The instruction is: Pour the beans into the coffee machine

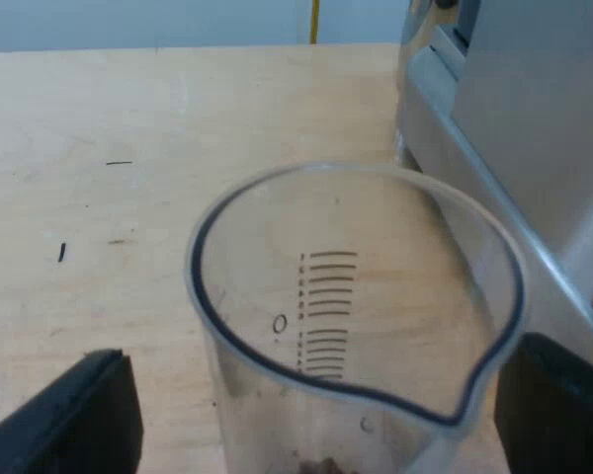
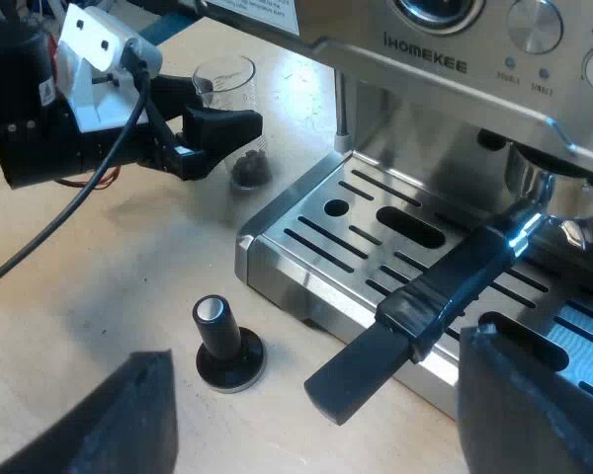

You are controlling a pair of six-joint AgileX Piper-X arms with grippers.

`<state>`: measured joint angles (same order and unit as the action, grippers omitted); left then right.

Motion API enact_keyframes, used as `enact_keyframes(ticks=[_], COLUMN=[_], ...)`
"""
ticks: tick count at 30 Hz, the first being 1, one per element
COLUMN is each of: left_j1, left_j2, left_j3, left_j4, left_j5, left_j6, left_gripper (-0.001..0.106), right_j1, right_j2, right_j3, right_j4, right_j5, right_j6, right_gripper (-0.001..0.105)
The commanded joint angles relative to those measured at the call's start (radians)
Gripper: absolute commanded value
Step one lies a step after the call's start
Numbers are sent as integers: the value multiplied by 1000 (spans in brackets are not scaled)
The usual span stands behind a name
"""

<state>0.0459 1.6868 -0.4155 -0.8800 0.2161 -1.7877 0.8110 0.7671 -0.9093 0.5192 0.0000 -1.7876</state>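
The left pincer stands open around the glass. One finger is clearly apart from the wall and the other sits just beside the spout, so I'd say it has no hold yet. My guess is it straddles the glass so that it can close, lift and tip. The glass stands upright on the counter, just beside the machine. A small dark heap of beans lies at its bottom, too lumped together to count. Upright keeps them in, and with the beans in the glass, the pour looks not yet begun.

The right pincer hangs wide open and empty over the counter at the machine's front, well apart from the glass. To me it looks parked out of the other arm's way.

The holder is locked into the machine's front, and its handle juts out over the drip tray. A tamper with a black knob stands on its base on the counter near the tray's corner. It seems set aside, since this job has no use for it.

I count two pincers, one glass, one machine, one holder and one tamper.
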Motion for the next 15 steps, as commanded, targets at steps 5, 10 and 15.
enact_keyframes(ticks=[5,10,15], left_j1=[-4,-4,-4], left_j2=[28,28,28], left_j3=[-48,-48,-48], left_j4=[-9,-9,-9], left_j5=[-9,-9,-9], left_j6=[-11,-11,-11], left_gripper=[87,80,55], right_j1=[0,0,0], right_j2=[-4,-4,-4], right_j3=[-12,-12,-12], right_j4=[-14,-14,-14], right_j5=[0,0,0], right_j6=[-3,-3,-3], right_gripper=[62,62,62])
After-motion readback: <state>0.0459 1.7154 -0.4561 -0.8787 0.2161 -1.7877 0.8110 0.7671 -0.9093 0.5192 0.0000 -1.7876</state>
